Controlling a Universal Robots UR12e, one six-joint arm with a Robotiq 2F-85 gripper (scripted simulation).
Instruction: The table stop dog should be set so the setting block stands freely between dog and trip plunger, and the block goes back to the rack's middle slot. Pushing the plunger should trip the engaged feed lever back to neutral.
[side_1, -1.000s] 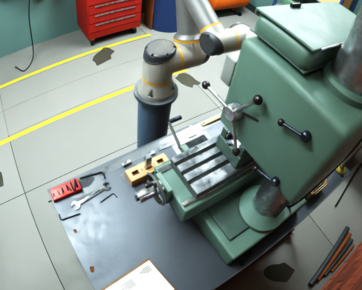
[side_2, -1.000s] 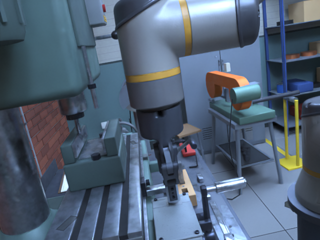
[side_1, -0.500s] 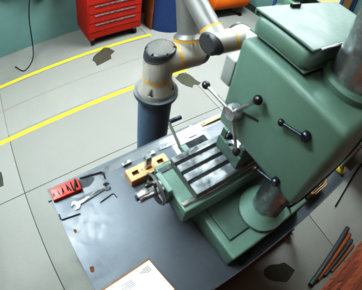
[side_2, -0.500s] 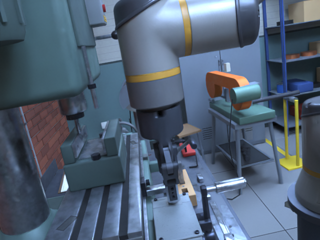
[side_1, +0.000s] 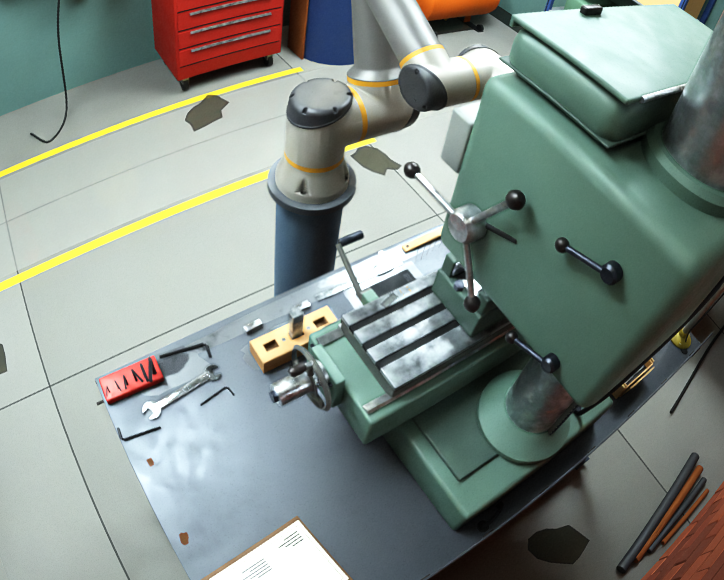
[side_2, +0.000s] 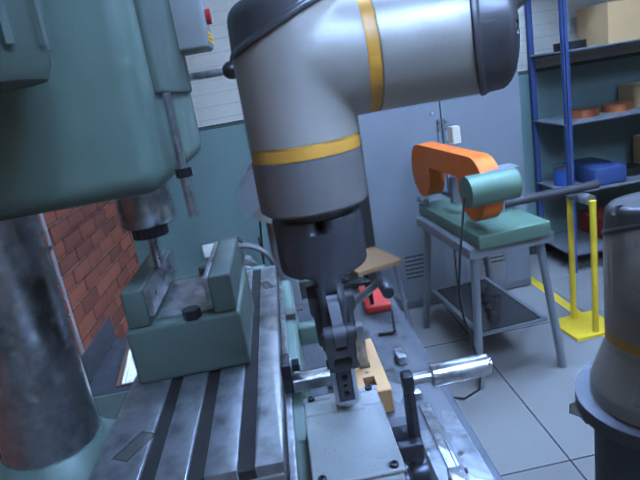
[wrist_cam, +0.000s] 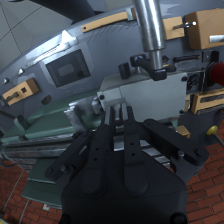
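Observation:
At the back edge of the mill table, beside the grey feed box (wrist_cam: 150, 96), my gripper (wrist_cam: 117, 118) is down without the setting block (wrist_cam: 117, 114), in the gap by the stop dog (wrist_cam: 100, 103) on the table rail. The second side camera shows the fingers (side_2: 344, 385) straight down at the rail. The feed lever (wrist_cam: 152, 34) stands up from the box with its black base (wrist_cam: 150, 68). The orange rack (side_1: 290, 339) lies on the bench at the table's left end, and a steel block (side_1: 296, 321) stands in its middle slot. The plunger is hidden.
The green mill head (side_1: 580, 211) and the vise (side_2: 191, 315) crowd the table's far side. A handwheel (side_1: 311, 377) sticks out at the table end. A wrench (side_1: 179, 393), hex keys and a red holder (side_1: 131, 379) lie on the bench left of the rack.

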